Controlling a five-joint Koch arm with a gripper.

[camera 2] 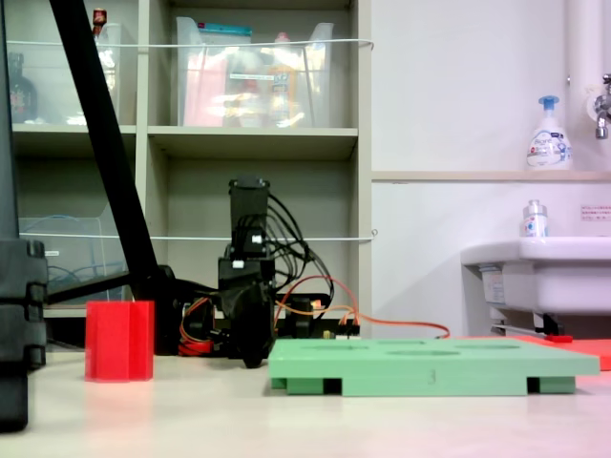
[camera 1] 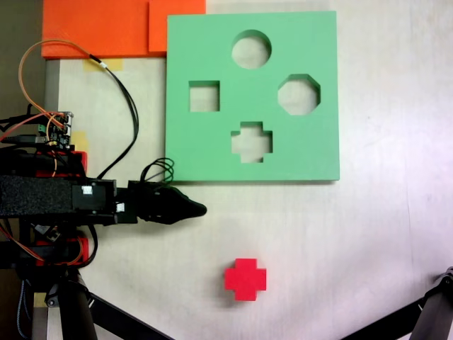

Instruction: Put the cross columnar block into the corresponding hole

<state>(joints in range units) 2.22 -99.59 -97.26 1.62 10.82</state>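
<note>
The cross columnar block (camera 1: 245, 279) is a small red plus-shaped piece standing alone on the pale table, below the green foam board (camera 1: 212, 149); a fixed view from the side shows the block (camera 2: 119, 341) upright at the left. The corresponding hole (camera 1: 251, 142) is the plus-shaped cutout near the board's lower middle, and it holds nothing. My gripper (camera 1: 198, 210) points right just below the board's lower left corner, its jaws part open on nothing, up and left of the block. From the side the gripper (camera 2: 250, 355) hangs low over the table beside the board (camera 2: 430, 367).
The board also has a round (camera 1: 251, 49), a square (camera 1: 204, 96) and an octagonal cutout (camera 1: 299, 94). Orange foam sheets (camera 1: 99, 28) lie at the top left. Loose wires (camera 1: 127, 106) loop by the arm base. Black tripod legs (camera 1: 439, 312) cross the lower corners.
</note>
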